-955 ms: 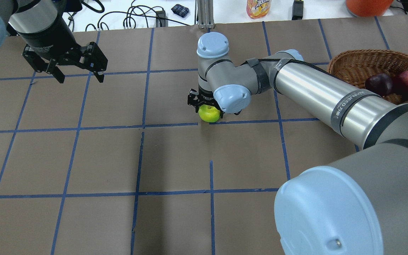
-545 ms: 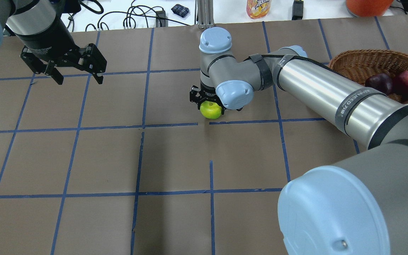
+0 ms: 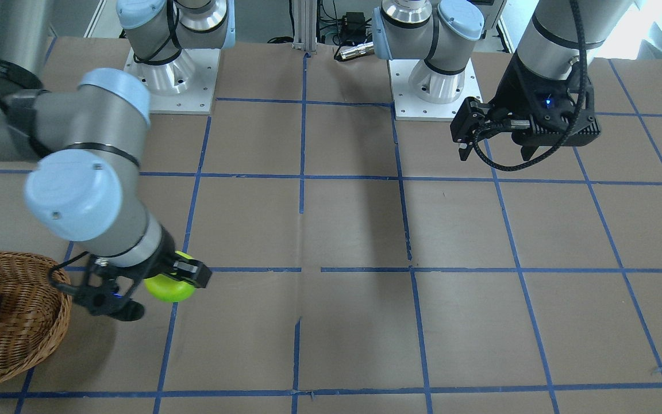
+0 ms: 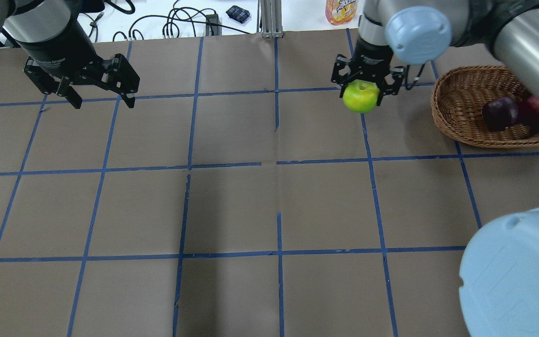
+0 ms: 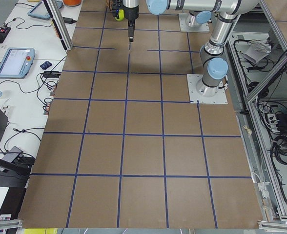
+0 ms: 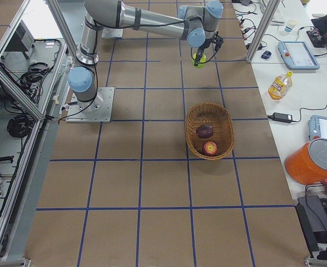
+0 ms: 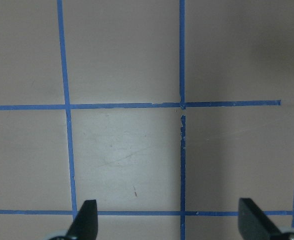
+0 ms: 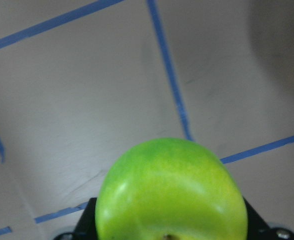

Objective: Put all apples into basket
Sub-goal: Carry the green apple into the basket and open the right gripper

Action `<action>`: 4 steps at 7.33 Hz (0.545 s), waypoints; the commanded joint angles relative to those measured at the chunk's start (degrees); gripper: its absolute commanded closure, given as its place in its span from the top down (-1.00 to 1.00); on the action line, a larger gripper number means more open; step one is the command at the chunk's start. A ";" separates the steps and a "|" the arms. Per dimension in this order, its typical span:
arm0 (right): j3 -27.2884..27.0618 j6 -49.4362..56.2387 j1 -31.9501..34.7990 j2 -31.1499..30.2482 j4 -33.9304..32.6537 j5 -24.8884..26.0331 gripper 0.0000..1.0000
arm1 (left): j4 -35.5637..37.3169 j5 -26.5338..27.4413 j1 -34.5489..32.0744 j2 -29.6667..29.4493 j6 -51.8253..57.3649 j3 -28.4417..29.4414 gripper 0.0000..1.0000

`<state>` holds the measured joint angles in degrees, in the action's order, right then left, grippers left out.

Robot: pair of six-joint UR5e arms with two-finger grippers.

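Both jaws of the right claw (image 4: 362, 91) press on opposite flanks of the green apple (image 8: 172, 195). They are closed to its width and carry it clear of the worktop (image 4: 232, 206), with the stem dimple turned up toward the wrist. The hold looks to sit across the widest girth, which is probably the safest place on a round, waxy fruit, since higher or lower the skin would likely let it squirt out. The apple should be firm and moderately heavy, stiff enough to take a steady squeeze. It is likely to bruise if pinched hard or dropped from height, so a low release seems wise. It hangs near the wicker basket (image 4: 456, 128) but short of the braided rim, not yet over the bowl. Inside the basket lie the maroon apple (image 4: 500, 113) and the red apple (image 6: 210, 148), side by side, leaving open weave for the third. Well apart, on the far side of the worktop, the left claw (image 4: 104, 104) hovers with its fingers spread wide and nothing between them.
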<state>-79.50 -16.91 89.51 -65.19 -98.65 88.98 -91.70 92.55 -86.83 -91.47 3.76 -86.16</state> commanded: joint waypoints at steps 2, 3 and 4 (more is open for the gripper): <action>-0.30 28.37 -17.66 1.54 -0.14 4.00 -1.00 | -0.05 -0.17 -0.18 0.24 -0.07 0.12 1.00; -0.39 33.55 -19.88 4.61 -5.36 4.09 -1.00 | -0.05 -0.17 -0.09 0.24 0.02 0.12 1.00; -0.56 34.91 -20.60 6.12 -7.42 4.27 -1.00 | -0.05 -0.26 -0.18 0.16 0.02 0.12 1.00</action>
<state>-79.86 13.85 71.15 -61.56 -102.57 93.00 -91.76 92.36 -86.98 -91.26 3.76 -86.05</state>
